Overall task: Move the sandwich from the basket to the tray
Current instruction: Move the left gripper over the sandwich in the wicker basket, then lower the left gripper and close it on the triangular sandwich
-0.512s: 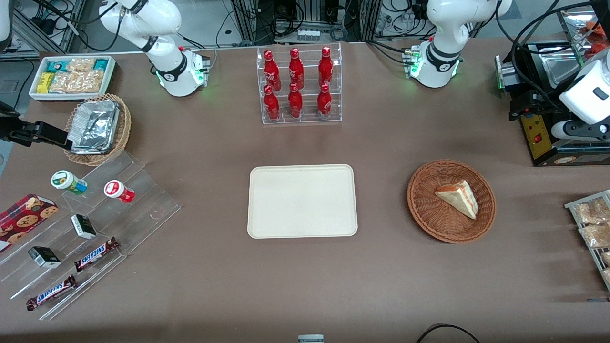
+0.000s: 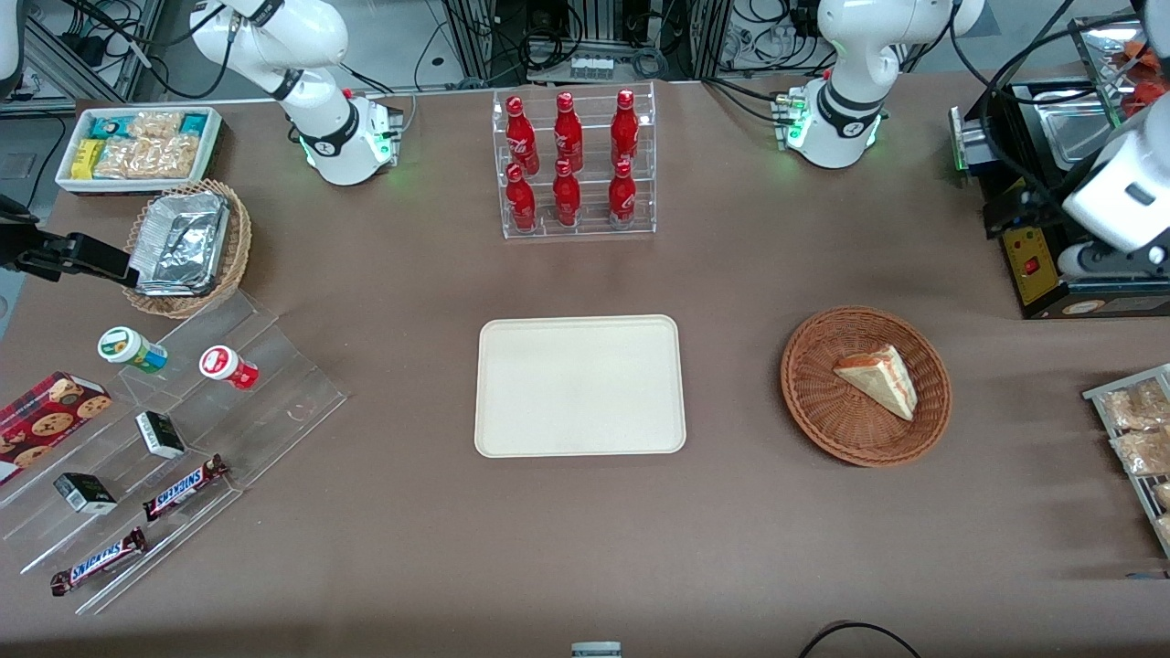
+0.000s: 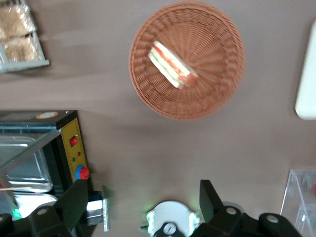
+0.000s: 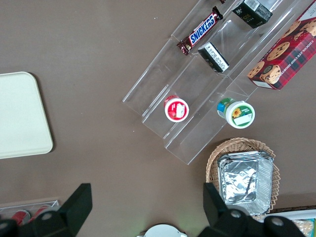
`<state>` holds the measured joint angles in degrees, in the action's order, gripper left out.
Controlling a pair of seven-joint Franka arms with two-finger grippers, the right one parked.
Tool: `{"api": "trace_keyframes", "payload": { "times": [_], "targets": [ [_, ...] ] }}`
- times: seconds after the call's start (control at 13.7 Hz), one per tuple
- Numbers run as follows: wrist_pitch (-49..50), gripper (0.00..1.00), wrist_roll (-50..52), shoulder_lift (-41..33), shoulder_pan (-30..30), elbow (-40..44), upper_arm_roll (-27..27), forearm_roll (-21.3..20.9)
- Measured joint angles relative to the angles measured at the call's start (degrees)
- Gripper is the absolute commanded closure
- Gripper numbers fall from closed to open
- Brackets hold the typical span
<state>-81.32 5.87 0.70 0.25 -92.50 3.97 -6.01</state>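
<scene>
The sandwich (image 2: 879, 381), a pale wedge with red and green filling, lies in the round reddish-brown basket (image 2: 827, 402), toward the working arm's end of the table. The cream tray (image 2: 579, 386) sits mid-table beside the basket with nothing on it. In the left wrist view the sandwich (image 3: 173, 65) and basket (image 3: 217, 49) show well apart from my left gripper (image 3: 142, 185). That gripper is open and holds nothing. It hangs high above the table beside the black machine, farther from the front camera than the basket. The tray's edge (image 3: 307, 84) also shows.
A black machine with a yellow panel (image 2: 1033, 265) stands next to the left arm (image 2: 1120, 196). A wire rack of bagged snacks (image 2: 1133, 429) lies nearer the camera. A clear rack of red bottles (image 2: 571, 164) stands farther back than the tray. A stepped acrylic shelf (image 2: 164, 429) lies toward the parked arm's end.
The left arm's wrist has shifted slightly and tilted above the black machine. The sandwich, basket and tray have not moved.
</scene>
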Motion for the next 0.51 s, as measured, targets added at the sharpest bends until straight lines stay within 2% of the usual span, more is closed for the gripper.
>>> {"api": "trace_keyframes", "payload": {
  "times": [0.29,0.51],
  "targets": [
    [-25.7,0.00,17.0,0.6,-0.1,-20.7,-1.0,0.4],
    [-42.9,0.00,29.0,0.7,-0.1,-32.7,-3.4,4.6]
  ]
}}
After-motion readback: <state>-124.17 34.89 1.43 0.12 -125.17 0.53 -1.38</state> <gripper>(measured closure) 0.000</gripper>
